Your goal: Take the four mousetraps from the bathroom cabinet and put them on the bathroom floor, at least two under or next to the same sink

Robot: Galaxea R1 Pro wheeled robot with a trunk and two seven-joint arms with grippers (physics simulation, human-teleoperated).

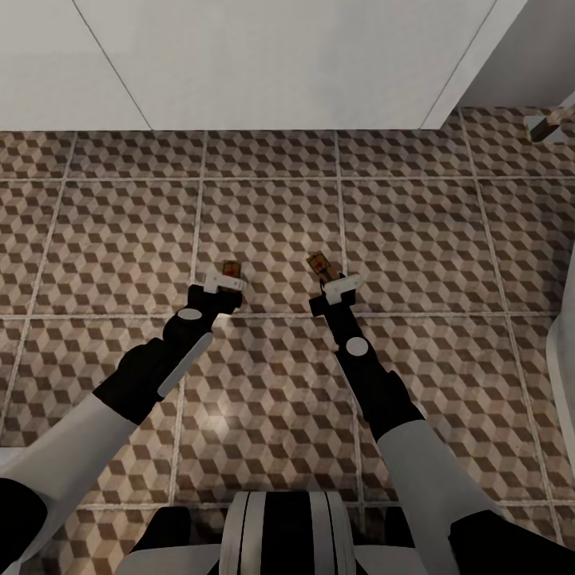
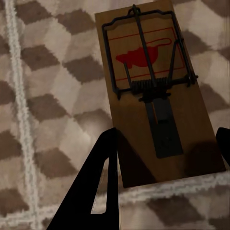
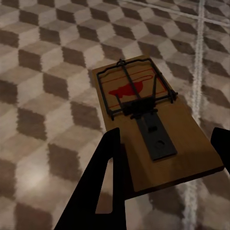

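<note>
Two mousetraps in view, both held in the grippers above the bathroom floor [image 1: 271, 224]; left mousetrap [image 2: 155, 91] a tan wooden board with black wire spring bar, dark metal tongue and a red mouse figure inside a thin red outline; right mousetrap [image 3: 148, 127] of the same make, same red mouse mark, black coil across its middle. Seen from the head camera as two small tan pieces, one [image 1: 230, 267] just ahead of the left gripper [image 1: 221, 281], the other [image 1: 319, 263] just ahead of the right gripper [image 1: 342, 287], well apart from each other, each near a pale grout line. Floor tiled in brown, beige and white cubes. Left gripper [image 2: 163, 153] spread apart, black fingers [image 2: 98, 187] flanking the near end of its board; the wood held between them. Right gripper [image 3: 165, 158] likewise spread, fingers [image 3: 103, 177] either side of the near end; board held between them. White wall panels [image 1: 263, 56] beyond the floor.
</note>
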